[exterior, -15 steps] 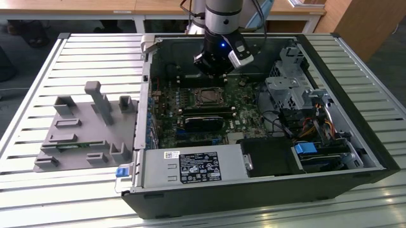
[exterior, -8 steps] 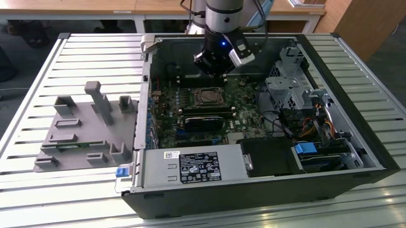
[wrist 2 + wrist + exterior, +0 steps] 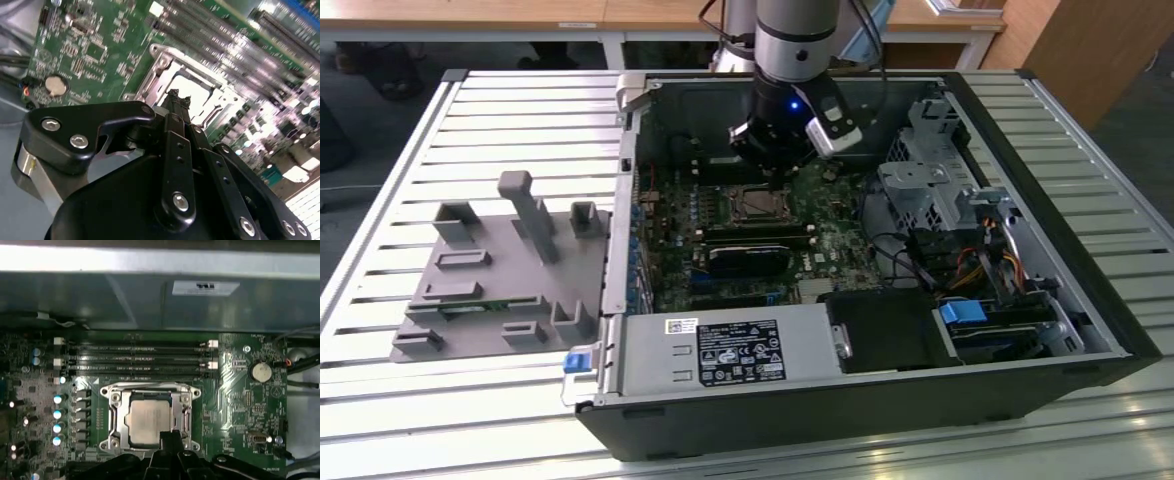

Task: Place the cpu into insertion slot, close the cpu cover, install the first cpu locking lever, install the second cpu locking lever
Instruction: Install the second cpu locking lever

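Arm vertical, gripper (image 3: 170,436) just above cpu (image 3: 147,417) w/ cpu cover (image 3: 186,412) down.

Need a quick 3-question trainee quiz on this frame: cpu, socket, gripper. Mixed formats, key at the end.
1. True or false: the cpu already lies in the insertion slot, inside the cpu cover.
2. Multiple choice: in the first wrist view, the gripper tips are nearest to which thing? A) the round coin battery B) the socket edge beside the cpu C) the black memory slots
3. Fill in: in the exterior view, the grey parts fixture lies on the slatted table to that view's ____ of the open computer case.

Key: 1 true; 2 B; 3 left.
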`<state>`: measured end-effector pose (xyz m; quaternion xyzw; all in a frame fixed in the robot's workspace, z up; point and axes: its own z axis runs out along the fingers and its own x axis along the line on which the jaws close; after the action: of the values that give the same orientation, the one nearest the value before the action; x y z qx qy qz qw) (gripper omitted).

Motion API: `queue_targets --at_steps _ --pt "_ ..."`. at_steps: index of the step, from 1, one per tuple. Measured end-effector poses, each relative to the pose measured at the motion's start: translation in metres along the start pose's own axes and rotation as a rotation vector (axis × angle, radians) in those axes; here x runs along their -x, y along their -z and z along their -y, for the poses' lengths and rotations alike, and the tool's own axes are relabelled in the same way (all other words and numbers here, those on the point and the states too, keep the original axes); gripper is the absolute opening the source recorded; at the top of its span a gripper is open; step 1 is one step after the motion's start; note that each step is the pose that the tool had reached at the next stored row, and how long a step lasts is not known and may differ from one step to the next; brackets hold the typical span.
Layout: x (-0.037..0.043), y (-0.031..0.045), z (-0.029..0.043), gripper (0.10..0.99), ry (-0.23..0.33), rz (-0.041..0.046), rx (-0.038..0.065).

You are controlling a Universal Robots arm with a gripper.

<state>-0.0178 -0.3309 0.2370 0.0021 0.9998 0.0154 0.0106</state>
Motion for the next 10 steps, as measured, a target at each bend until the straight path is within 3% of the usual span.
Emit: queue_targets --at_steps 6,10 --pt "0.0001 0.0001 0.0117 0.106 0.000 -0.0005 0.002" --pt "0.0001 0.0000 0.0206 0.106 0.000 -0.0006 0.013"
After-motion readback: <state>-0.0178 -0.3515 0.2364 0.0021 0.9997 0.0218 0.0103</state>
